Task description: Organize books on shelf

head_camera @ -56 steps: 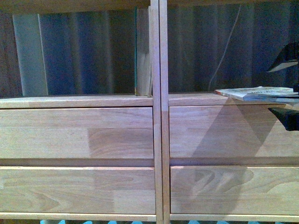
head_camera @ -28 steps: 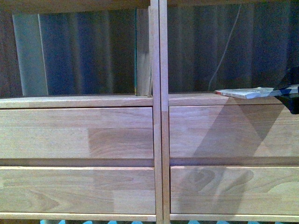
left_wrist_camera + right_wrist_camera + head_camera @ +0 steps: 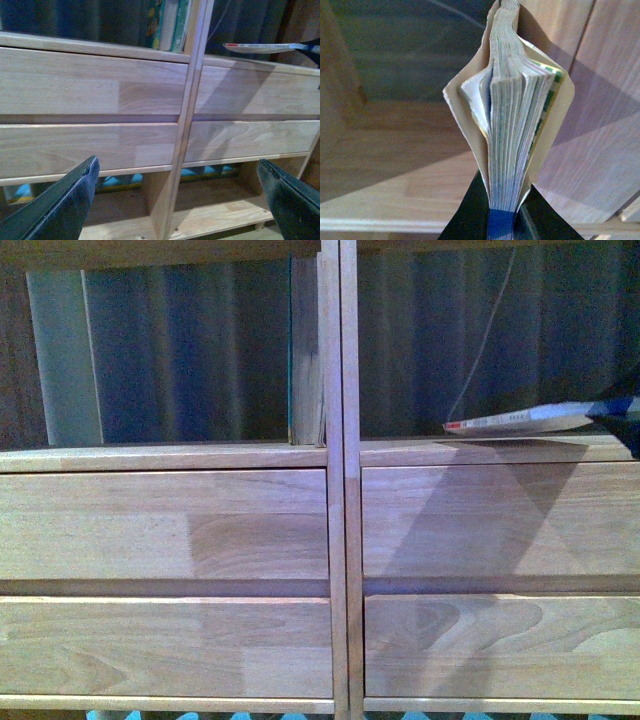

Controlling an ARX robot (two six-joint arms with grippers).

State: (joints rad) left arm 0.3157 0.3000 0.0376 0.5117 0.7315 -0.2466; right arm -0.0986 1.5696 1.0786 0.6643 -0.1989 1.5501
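Note:
The light-wood shelf (image 3: pixel 250 525) fills the front view, with drawer fronts under two open compartments. A thin book (image 3: pixel 515 420) with a white spine and red tip hangs tilted just above the right compartment's board. My right gripper (image 3: pixel 626 412) is shut on its far-right end. In the right wrist view the book's page edges (image 3: pixel 512 125) fan out from the shut right gripper (image 3: pixel 502 222). A few books (image 3: pixel 305 350) stand upright against the centre divider in the left compartment. In the left wrist view my left gripper (image 3: pixel 177 200) is open and empty, low before the drawers, with the held book (image 3: pixel 255 48) at upper right.
Behind the open compartments hangs a dark curtain with a thin white cable (image 3: pixel 480 340). A pale panel (image 3: pixel 62 355) stands at the left compartment's far side. Below the drawers run a low wooden board (image 3: pixel 215 215) and blue items (image 3: pixel 205 171).
My right gripper has shut on the book, which lay flat on the right compartment's board. The book is now raised and tilted, its spine end shifted slightly left.

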